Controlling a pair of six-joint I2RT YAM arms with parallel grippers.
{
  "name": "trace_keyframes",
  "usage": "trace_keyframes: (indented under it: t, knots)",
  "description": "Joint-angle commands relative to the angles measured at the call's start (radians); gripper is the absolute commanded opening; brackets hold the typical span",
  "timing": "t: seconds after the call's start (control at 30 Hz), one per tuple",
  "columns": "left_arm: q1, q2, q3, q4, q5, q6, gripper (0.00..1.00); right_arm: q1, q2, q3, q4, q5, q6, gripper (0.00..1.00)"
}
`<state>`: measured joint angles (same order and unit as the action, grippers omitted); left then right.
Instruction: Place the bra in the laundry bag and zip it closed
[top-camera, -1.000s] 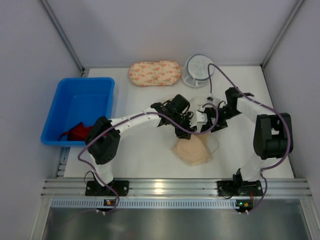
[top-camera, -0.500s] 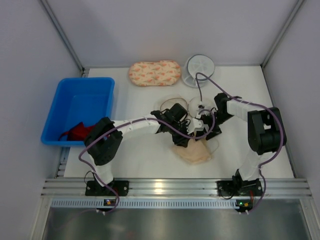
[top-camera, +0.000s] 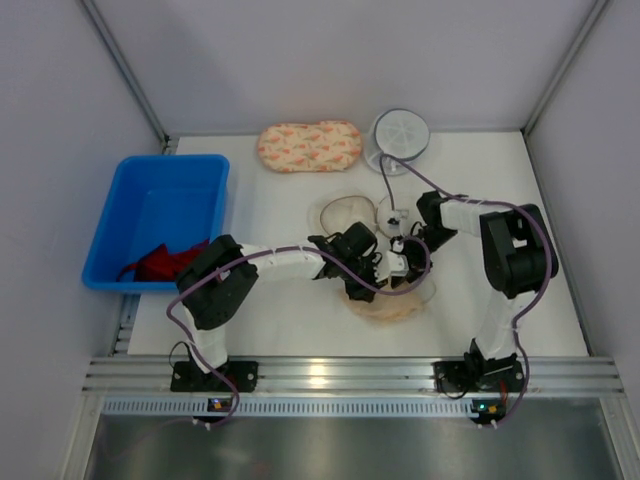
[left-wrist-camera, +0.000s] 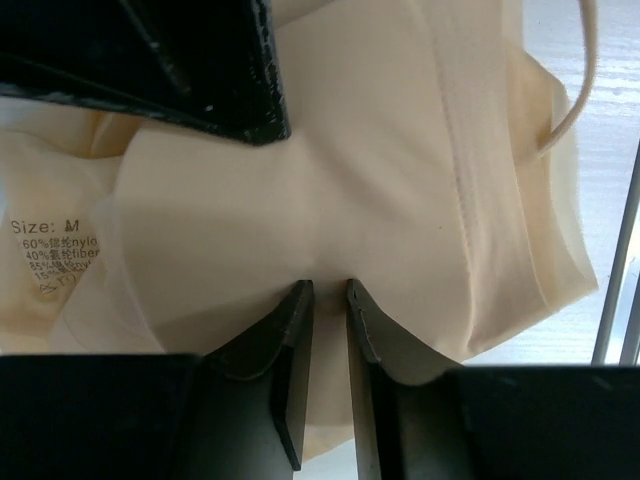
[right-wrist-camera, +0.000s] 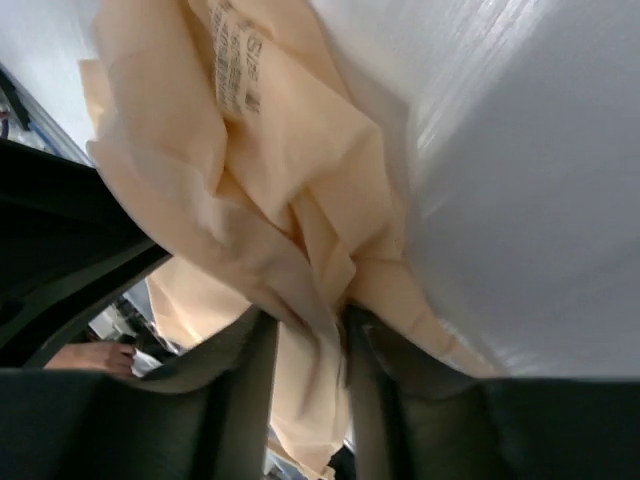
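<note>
The beige bra (top-camera: 396, 304) lies crumpled on the white table, near the middle. My left gripper (top-camera: 370, 284) comes at it from the left and is slightly open over its fabric (left-wrist-camera: 328, 290). A size label (left-wrist-camera: 58, 255) shows on the bra (left-wrist-camera: 400, 160). My right gripper (top-camera: 401, 266) reaches in from the right and pinches a bunch of the bra (right-wrist-camera: 270, 150) between its fingers (right-wrist-camera: 305, 325). The two grippers are close together over the garment. The laundry bag (top-camera: 345, 213) lies open just behind them, its two mesh domes side by side.
A blue bin (top-camera: 160, 210) with a red cloth (top-camera: 155, 265) stands at the left. A peach floral pouch (top-camera: 309, 146) and a white round ribbed container (top-camera: 398, 138) sit at the back. Grey walls close in the sides and back.
Both grippers have come down and nearer onto the bra. The right gripper has gone from wide open to shut on the fabric. The laundry bag now shows behind the arms.
</note>
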<state>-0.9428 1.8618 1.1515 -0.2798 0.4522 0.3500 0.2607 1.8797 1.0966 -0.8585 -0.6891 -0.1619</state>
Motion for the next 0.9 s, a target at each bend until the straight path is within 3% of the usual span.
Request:
trace_keyframes:
  t: [0.0, 0.03, 0.13, 0.23, 0.33, 0.37, 0.43, 0.47, 0.67, 0.87]
  knots:
    - [-0.001, -0.012, 0.013, 0.051, -0.046, 0.020, 0.28, 0.025, 0.039, -0.009, 0.050, 0.025, -0.047, 0.30]
    - [0.001, -0.027, 0.010, 0.051, -0.050, 0.017, 0.32, 0.026, 0.032, -0.018, 0.050, 0.013, -0.048, 0.18]
    - [0.001, -0.111, -0.016, 0.045, -0.070, 0.015, 0.38, 0.025, -0.001, -0.027, 0.046, -0.038, -0.071, 0.00]
    - [0.009, -0.229, -0.042, 0.011, -0.079, -0.031, 0.43, 0.015, -0.043, -0.043, 0.052, -0.085, -0.082, 0.00]
    - [0.042, -0.355, -0.062, -0.019, -0.075, -0.127, 0.64, 0.002, -0.111, -0.063, 0.076, -0.110, -0.090, 0.00]
    - [0.074, -0.410, -0.070, -0.025, -0.073, -0.185, 0.78, 0.000, -0.149, -0.067, 0.087, -0.116, -0.091, 0.00]
    - [0.114, -0.453, -0.078, -0.039, -0.031, -0.239, 0.94, 0.002, -0.186, -0.081, 0.119, -0.124, -0.091, 0.00]
    - [0.155, -0.478, -0.078, -0.048, -0.011, -0.276, 0.98, 0.000, -0.218, -0.084, 0.128, -0.125, -0.091, 0.00]
    - [0.301, -0.461, -0.091, -0.049, 0.161, -0.407, 0.98, 0.002, -0.327, -0.099, 0.177, -0.159, -0.137, 0.00]
    - [0.328, -0.366, -0.085, 0.048, 0.282, -0.401, 0.98, 0.014, -0.412, -0.086, 0.155, -0.162, -0.217, 0.00]
